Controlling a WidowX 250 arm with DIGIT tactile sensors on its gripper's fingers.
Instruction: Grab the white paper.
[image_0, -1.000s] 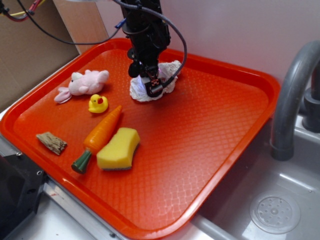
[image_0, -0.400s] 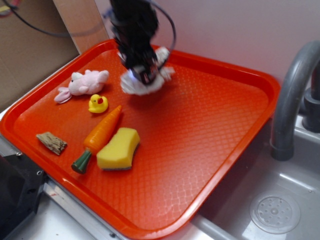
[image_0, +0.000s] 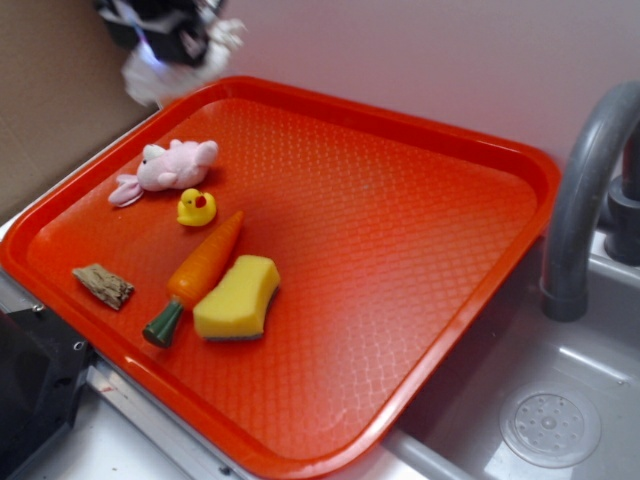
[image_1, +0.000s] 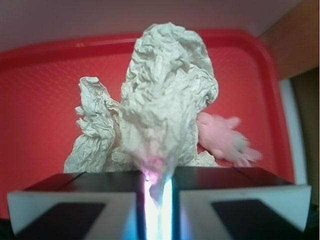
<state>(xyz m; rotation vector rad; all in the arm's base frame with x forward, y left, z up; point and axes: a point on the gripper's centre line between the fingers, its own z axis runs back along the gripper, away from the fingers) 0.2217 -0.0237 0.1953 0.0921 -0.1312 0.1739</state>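
Since a second ago the gripper (image_0: 165, 40) has gone from the far middle of the tray up to the upper left corner of the exterior frame, and the white paper (image_0: 172, 72) has gone with it, so it no longer lies on the red tray (image_0: 400, 260) but hangs in the air above the tray's far left edge. In the wrist view the two fingers (image_1: 75, 205) stand almost together, with only a thin bright slit between them, and the lower end of the paper (image_1: 165, 105) is pinched in that slit. I judge that the grab itself is done and the step in hand is the lift; the next move asks only to keep the pinch firm and carry the wad steadily, because it is held by a small part. The paper looks off-white, strongly wrinkled, with grey creases, and it stands up from the fingers in a tall lump with a smaller flap at the left. The pink bunny (image_0: 170, 165), the duck (image_0: 196, 207), the carrot (image_0: 200, 265) and the yellow sponge (image_0: 238, 297) rest on the tray's left side.
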